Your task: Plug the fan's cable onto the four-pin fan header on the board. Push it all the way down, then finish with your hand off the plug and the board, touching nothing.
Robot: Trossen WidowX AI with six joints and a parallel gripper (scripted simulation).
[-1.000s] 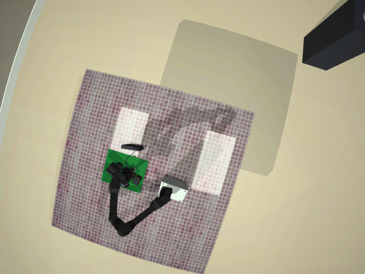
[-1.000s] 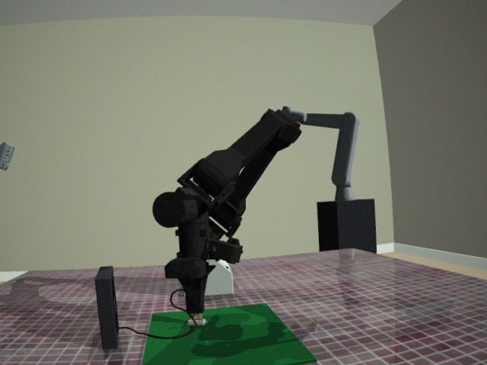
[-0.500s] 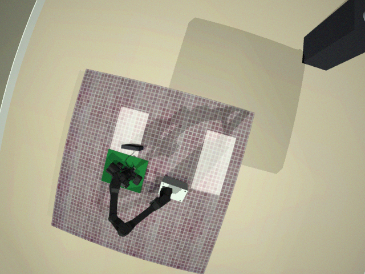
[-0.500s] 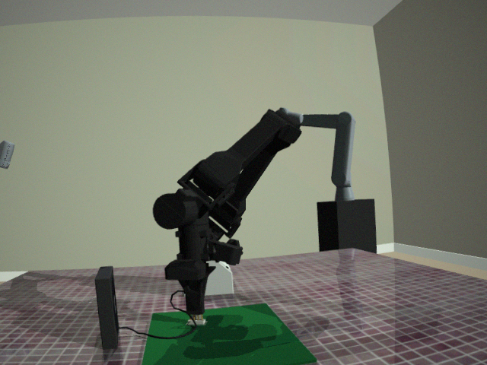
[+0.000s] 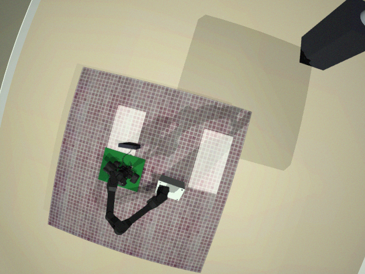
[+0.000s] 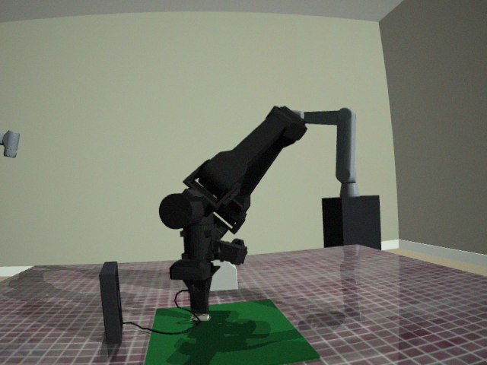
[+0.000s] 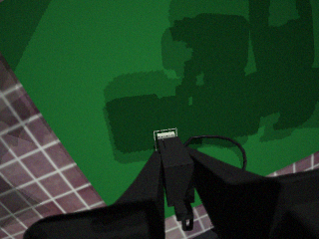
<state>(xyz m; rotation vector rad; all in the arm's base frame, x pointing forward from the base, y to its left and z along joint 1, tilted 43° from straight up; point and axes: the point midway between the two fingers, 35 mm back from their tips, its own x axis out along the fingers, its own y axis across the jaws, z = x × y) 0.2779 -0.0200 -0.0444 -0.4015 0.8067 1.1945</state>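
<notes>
The green board (image 5: 134, 188) (image 6: 291, 345) (image 7: 90, 75) lies flat. The small white header (image 6: 202, 317) (image 7: 165, 134) stands on it. My gripper (image 6: 200, 312) (image 7: 170, 153) points down directly over the header, its fingertips very close to it. It is shut on the fan plug, which is mostly hidden by the dark fingers. Whether the plug is all the way down cannot be told. The thin black cable (image 6: 145, 330) (image 7: 244, 154) loops beside the fingers and runs to the fan (image 5: 129, 146) (image 6: 110, 302), which stands upright beside the board.
A white box with a dark side (image 5: 176, 193) (image 6: 226, 277) stands beyond the board, at the arm's base. Two white rectangles (image 5: 128, 122) (image 5: 210, 162) show on the checked table top (image 5: 165, 236). A grey robot arm (image 6: 345, 149) stands on a dark pedestal in the background.
</notes>
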